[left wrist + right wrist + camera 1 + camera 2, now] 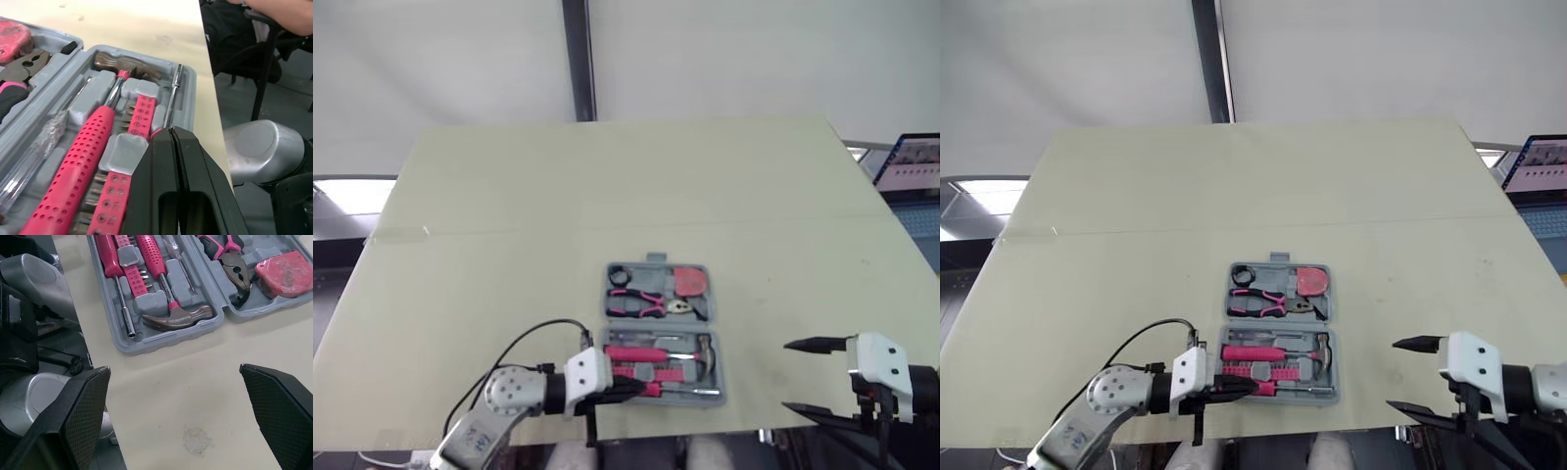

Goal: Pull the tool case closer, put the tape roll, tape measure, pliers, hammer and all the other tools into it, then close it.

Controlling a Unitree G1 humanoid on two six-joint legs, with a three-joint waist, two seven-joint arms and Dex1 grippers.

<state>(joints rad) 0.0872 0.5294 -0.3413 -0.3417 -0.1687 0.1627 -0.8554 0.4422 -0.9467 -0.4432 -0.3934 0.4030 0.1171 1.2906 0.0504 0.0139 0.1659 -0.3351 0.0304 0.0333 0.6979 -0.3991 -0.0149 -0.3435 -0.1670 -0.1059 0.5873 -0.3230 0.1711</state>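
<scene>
The grey tool case (721, 374) lies open near the table's front edge. Its far half holds the black tape roll (619, 276), the pink-handled pliers (641, 305) and the red tape measure (688, 281). Its near half holds the hammer (693, 352), a pink bit strip (139, 115) and a screwdriver (44, 142). My left gripper (631, 389) is shut, with its tips over the near left part of the case beside a pink handle. My right gripper (803, 377) stands open, well to the right of the case, with nothing between its fingers (83, 401).
The pale table (607, 186) stretches far behind the case. A laptop (915, 162) sits past the table's right edge. A dark post (578, 59) rises behind. In the left wrist view a person's arm (279, 12) and a chair (264, 73) show beyond the front edge.
</scene>
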